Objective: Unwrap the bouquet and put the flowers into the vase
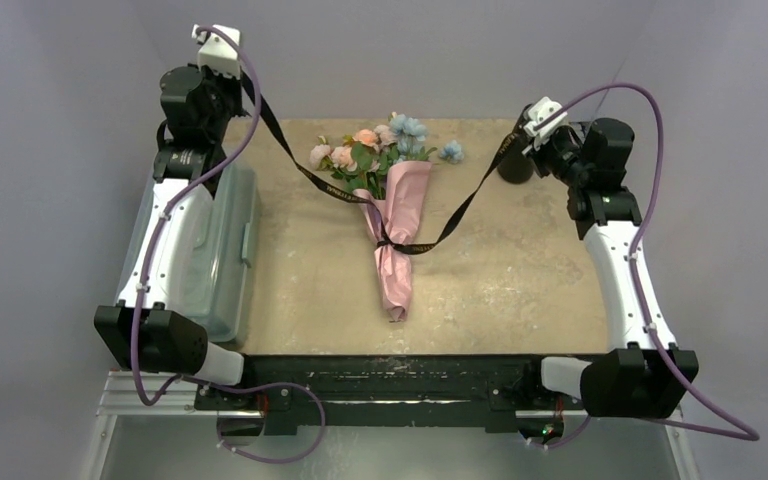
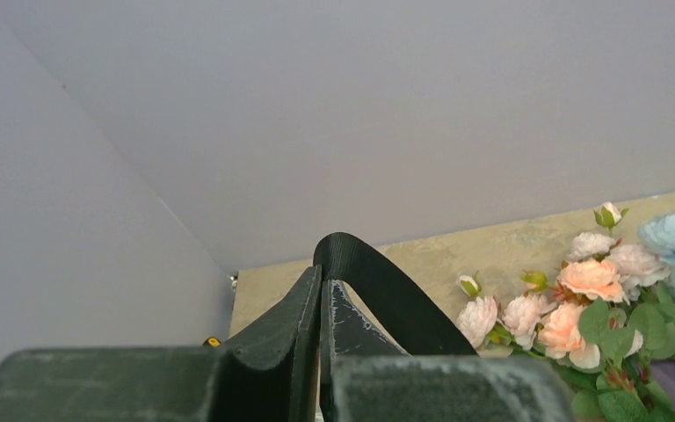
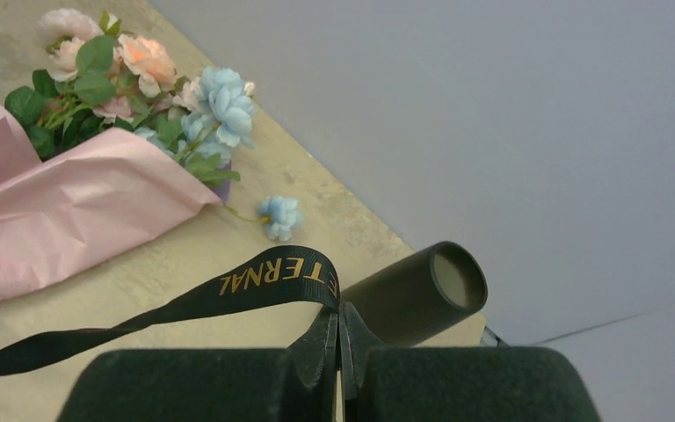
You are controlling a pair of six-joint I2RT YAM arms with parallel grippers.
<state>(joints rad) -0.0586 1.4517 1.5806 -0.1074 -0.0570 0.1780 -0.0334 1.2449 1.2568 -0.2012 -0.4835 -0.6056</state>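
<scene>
Black ribbon (image 3: 228,294), gold-lettered "TERNAL", stretches from the bouquet (image 1: 395,215) at mid-table (image 1: 520,270) towards both far corners; left gripper (image 2: 321,299) and right gripper (image 3: 338,330) each pinch an end.

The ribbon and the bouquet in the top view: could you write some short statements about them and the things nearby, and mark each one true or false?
1. The left tool and the right tool are each shut on an end of the ribbon. True.
2. The ribbon is fully off the bouquet. False: it goes around the pink paper at its narrow part.
3. The vase is at the far right of the table, near the right tool. True.
4. Some flowers are already in the vase. False: they are in the paper.
5. The clear bin is on the right side. False: it is on the left.
</scene>
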